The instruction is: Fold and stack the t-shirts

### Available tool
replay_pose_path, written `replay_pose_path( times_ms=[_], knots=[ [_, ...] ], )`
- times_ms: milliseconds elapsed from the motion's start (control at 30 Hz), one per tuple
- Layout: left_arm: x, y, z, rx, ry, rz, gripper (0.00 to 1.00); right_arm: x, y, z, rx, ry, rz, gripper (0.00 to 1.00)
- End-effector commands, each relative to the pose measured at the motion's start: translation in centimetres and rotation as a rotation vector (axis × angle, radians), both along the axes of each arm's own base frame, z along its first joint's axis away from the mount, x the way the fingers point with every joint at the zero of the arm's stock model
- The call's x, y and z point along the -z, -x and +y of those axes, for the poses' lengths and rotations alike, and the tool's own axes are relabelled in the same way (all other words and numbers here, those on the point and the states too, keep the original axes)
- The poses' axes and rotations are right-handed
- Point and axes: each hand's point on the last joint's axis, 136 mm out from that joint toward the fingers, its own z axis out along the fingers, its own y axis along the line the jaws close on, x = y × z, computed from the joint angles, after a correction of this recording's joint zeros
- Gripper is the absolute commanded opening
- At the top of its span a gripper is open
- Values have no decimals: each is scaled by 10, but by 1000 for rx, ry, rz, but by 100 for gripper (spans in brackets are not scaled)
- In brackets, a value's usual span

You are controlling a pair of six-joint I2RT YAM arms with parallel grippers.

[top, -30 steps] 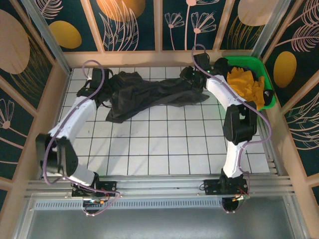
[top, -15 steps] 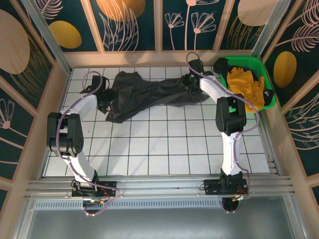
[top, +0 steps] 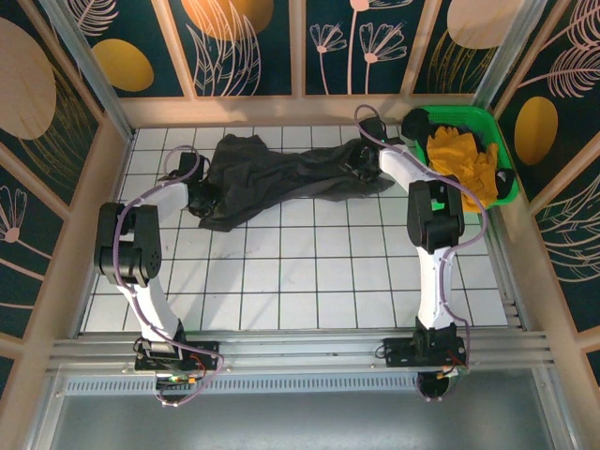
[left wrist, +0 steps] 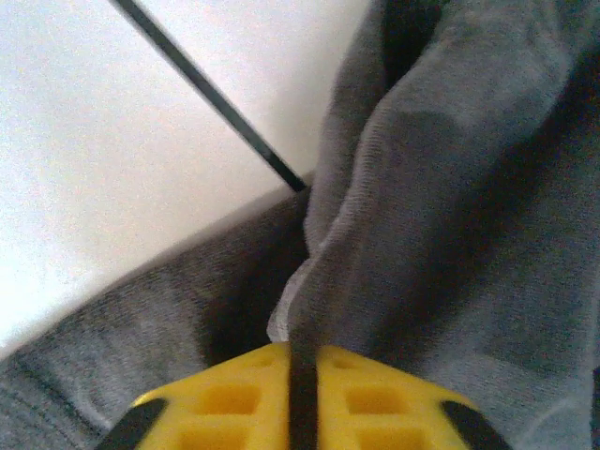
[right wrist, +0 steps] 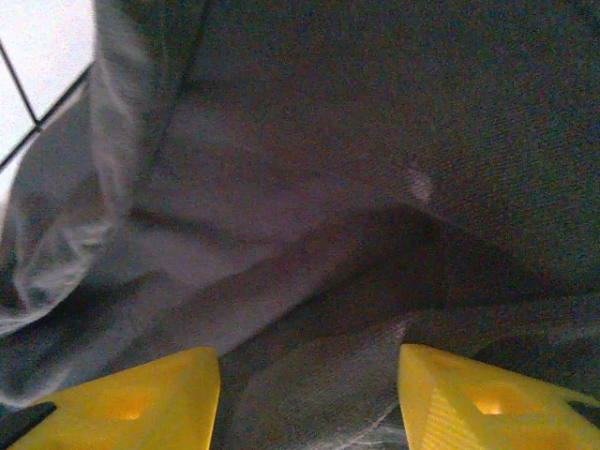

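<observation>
1. Your white tiled bench [top: 309,281] carried everything, with both arms reaching toward its far side.
2. The large dark charcoal-grey cloth t-shirt [top: 281,173] lay unfolded and rumpled across the far part of the bench. It stretched between your two arms, with one bunched end at the far left and a long flatter end running right. In the left wrist view the t-shirt [left wrist: 450,187] showed as thick upright folds beside bare white tile. In the right wrist view the t-shirt [right wrist: 375,141] lay creased, with a scrap of tile at the upper left corner.
3. The green plastic bin [top: 466,113] sat in the far right corner of the bench, just beside your right arm and apart from the t-shirt.
4. A crumpled yellow cloth [top: 459,155] lay inside that bin.
5. Your right pincer [top: 356,161] was down at the right end of the t-shirt. From the wrist, the right pincer [right wrist: 309,384] had its yellow fingers spread wide, with grey cloth lying in the gap between them and nothing gripped.
6. Your left pincer [top: 200,195] sat at the left edge of the t-shirt, low on the bench. From the wrist, the left pincer [left wrist: 302,361] had its yellow fingers pressed together, only a thin dark seam between them, pinching a fold of the t-shirt's edge.
</observation>
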Motion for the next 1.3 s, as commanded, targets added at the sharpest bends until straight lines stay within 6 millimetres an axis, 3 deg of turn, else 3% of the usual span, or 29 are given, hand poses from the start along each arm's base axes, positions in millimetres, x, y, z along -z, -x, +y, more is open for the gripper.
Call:
replay_pose_path(
  times_ms=[0,133,233,367,600,700,867,1033,1133,1167,1200,1267],
  knots=[
    [-27,-26,-3,3,1,-88,0,22,5,-8,20,7,65,44],
    [-50,-34,3,-2,-33,-135,0,26,1,-11,34,20,70,20],
    [-69,-41,5,-2,-53,-180,0,18,0,-16,51,41,56,0],
    [-104,-56,8,-4,-72,-269,0,-18,-4,-24,73,68,-40,0],
    [-192,-88,13,-3,-126,-470,0,-86,-9,-31,77,93,-175,0],
    [-214,-95,15,7,-157,-517,0,-106,-8,-29,75,88,-209,0],
    [-213,-110,29,2,-170,-528,0,-114,-2,-32,82,110,-213,0],
    [-224,-153,35,38,-194,-607,0,-105,12,-32,72,126,-183,0],
    [-221,-178,38,47,-222,-629,1,-99,20,-33,63,132,-160,0],
    [-217,-184,38,51,-225,-631,6,-96,22,-32,55,128,-151,0],
    [-213,-189,39,53,-227,-628,22,-92,25,-30,44,126,-138,0],
    [-211,-193,37,60,-219,-626,78,-87,29,-31,36,132,-122,0]
  ],
)
